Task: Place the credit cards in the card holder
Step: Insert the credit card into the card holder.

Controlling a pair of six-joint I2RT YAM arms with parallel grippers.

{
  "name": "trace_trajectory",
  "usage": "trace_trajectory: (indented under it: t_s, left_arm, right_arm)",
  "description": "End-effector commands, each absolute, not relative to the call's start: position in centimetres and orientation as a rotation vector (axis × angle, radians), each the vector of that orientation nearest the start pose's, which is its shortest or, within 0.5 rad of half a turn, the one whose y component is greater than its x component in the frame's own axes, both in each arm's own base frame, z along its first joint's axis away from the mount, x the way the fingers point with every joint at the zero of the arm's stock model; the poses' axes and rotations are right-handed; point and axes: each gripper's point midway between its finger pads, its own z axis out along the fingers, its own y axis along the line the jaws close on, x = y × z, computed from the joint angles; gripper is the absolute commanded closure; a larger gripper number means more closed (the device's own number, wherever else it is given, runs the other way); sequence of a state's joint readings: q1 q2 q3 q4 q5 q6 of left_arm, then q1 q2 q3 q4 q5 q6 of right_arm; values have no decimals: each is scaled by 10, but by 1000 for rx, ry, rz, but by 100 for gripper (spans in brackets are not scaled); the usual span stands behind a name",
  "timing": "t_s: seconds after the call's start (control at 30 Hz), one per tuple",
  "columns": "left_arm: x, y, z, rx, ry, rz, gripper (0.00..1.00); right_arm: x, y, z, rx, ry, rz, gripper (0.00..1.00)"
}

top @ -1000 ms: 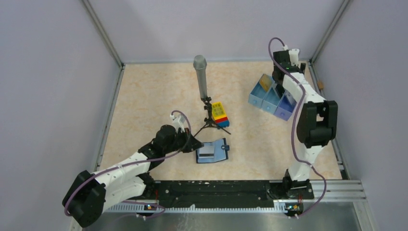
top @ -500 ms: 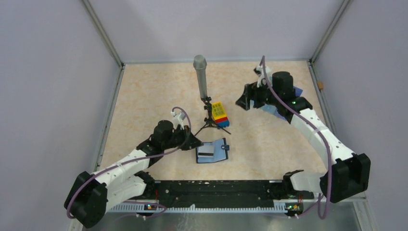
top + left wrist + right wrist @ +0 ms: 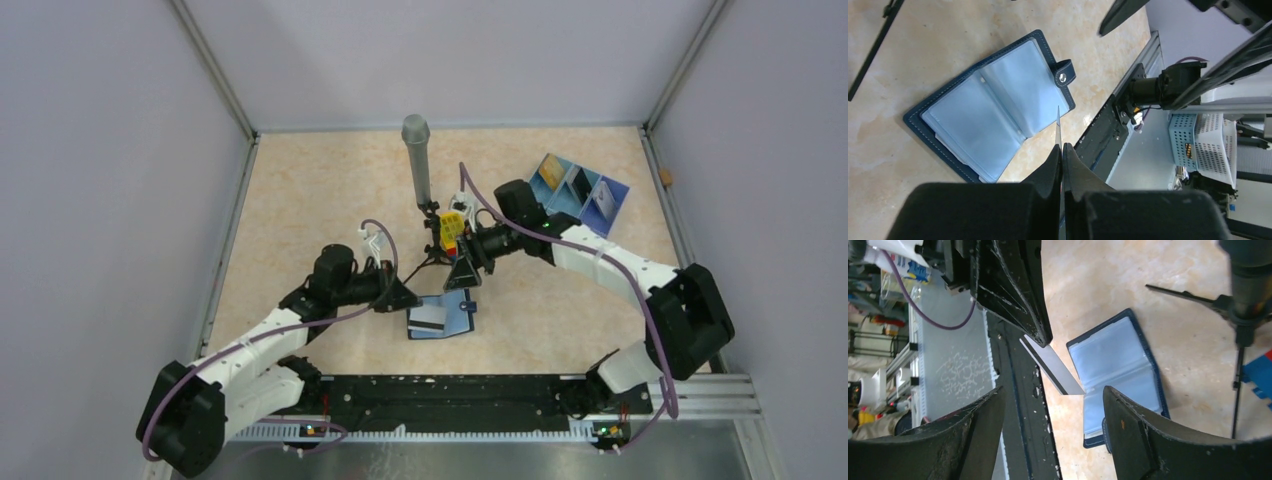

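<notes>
Right gripper (image 3: 463,270) is swinging in from the pale blue tray (image 3: 574,186) and hovering, spread, just above the open card holder (image 3: 445,316). Left gripper (image 3: 398,296), arm reaching low, is pinching a credit card (image 3: 1053,365) at the holder's edge.

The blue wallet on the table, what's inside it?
The card holder lies open, showing pale blue see-through sleeves. No card shows in the top ones; pages underneath are covered. The left fingers pinch a grey card close by it.
</notes>
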State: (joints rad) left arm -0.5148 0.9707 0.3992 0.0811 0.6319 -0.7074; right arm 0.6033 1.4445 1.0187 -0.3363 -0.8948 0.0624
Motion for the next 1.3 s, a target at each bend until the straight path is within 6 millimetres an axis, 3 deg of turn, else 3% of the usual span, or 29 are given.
trace_trajectory:
  t_s: [0.0,0.3,0.67,1.0,1.1,1.17,1.23,1.27]
  left_arm:
    - [169,-249,159,343,2152,-1451,100]
    - [161,-253,174,393,2110,-1537,100]
    - [157,-256,187,390,2066,-1616,100]
    - [166,-253,186,324,2066,-1595,100]
    - [168,-252,187,312,2065,-1593,100]
    - [169,-252,187,306,2060,-1594,100]
    - [169,-251,188,304,2057,-1594,100]
    - [169,-251,187,304,2059,-1594,100]
  right_arm:
    - [185,322,171,-1210,2002,1468,30]
    - [160,335,151,-1294,2019,1547,30]
    - [148,342,138,-1366,1999,1615,34]
    - [129,338,142,-1407,1977,1698,57]
    - [127,337,141,-1408,1977,1710,68]
    - [125,336,142,-1409,1976,1718,78]
    - [125,336,143,-1406,1972,1717,98]
    - [125,336,144,-1403,1965,1716,100]
